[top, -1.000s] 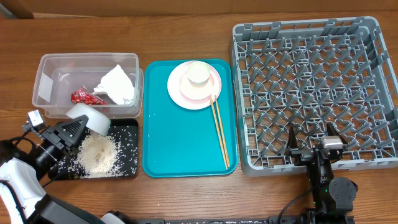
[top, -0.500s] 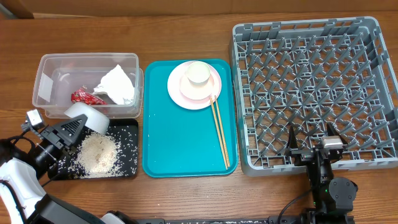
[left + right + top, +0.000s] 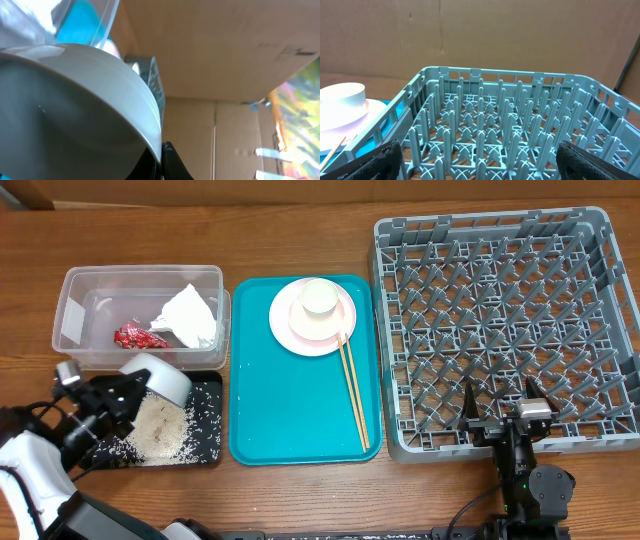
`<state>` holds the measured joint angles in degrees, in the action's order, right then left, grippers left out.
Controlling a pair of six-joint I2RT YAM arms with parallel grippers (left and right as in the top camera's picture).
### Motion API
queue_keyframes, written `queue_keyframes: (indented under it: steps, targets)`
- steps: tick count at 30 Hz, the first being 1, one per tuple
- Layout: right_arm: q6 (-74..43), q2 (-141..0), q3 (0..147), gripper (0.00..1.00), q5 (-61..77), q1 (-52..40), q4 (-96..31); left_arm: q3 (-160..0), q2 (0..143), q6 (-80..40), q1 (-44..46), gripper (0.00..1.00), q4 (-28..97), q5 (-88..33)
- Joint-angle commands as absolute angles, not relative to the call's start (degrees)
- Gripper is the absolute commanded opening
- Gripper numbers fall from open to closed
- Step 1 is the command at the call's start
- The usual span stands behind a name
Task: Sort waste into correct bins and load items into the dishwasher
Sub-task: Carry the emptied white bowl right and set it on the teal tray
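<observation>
Between the left claw's (image 3: 133, 387) tips: the pale greenish-white bowl (image 3: 162, 378), pinched by its rim with the jaws pressed together on the wall, and tilted.

Directly under that claw sit the rice heap (image 3: 160, 430) and the black tray (image 3: 213, 463). The clear tub (image 3: 72, 320) is just beyond it. The dish rack (image 3: 500, 310) is far off to the claw's right, across the teal tray (image 3: 290, 415).

Handling, my read:
- The bowl looks rigid, smooth and glossy, so it's slick under the pads.
- It's probably light now that no rice shows in it.
- A one-edge pinch lets it swing about the grip, so move slowly and avoid jerks.
- The rim is the only practical hold, with one finger inside the wall and one outside.
- It likely chips if knocked against the rack pegs.

The wrist view shows the bowl's shaded inside and rim filling the left part of the frame, with the grip at its lower edge.

The right claw (image 3: 497, 406) is spread wide and holds nothing. The rack pegs are just ahead of it.
</observation>
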<state>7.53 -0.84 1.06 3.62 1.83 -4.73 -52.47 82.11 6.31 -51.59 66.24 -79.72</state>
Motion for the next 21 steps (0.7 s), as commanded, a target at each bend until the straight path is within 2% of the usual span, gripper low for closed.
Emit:
queue_keyframes:
  steps: [1,7,14,21]
  targets:
    - [7.5,-0.2,0.5,1.00,3.7,1.6,-4.4,-53.3,81.2,6.2,-46.3,0.04,67.4,-73.4]
    - [7.5,-0.3,0.5,1.00,3.7,1.6,-4.4,-59.1,81.2,0.5,-34.2,0.04,66.1,-66.2]
    - [7.5,-0.3,0.5,1.00,3.7,1.6,-4.4,-64.8,81.2,-12.8,-15.9,0.04,61.0,-46.5]
    - [7.5,-0.3,0.5,1.00,3.7,1.6,-4.4,-64.7,81.4,-23.7,5.5,0.04,57.6,-21.7]
